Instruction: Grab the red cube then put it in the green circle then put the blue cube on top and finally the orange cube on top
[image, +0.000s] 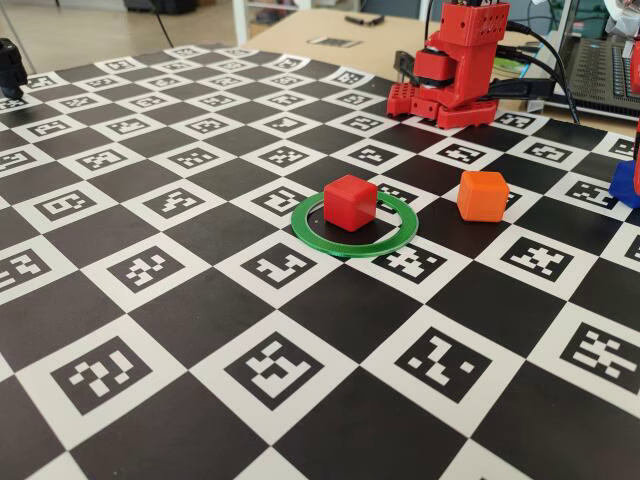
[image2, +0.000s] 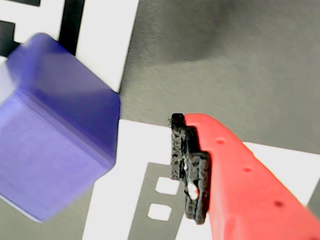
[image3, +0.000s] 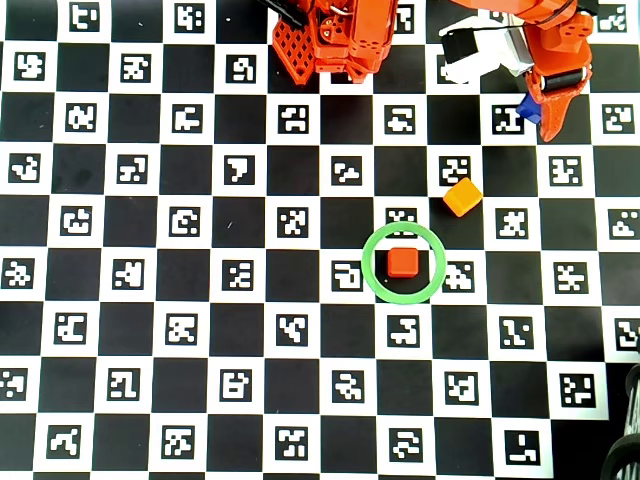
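One blue cube (image2: 55, 135) beside the end effector (image2: 187, 165), seen in all three views.

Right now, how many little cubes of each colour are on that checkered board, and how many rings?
Red cube: 1, inside the ring
Orange cube: 1
Blue cube: 1, beside the claw
Green ring: 1
Total: 4 things, 3 cubes and 1 ring.
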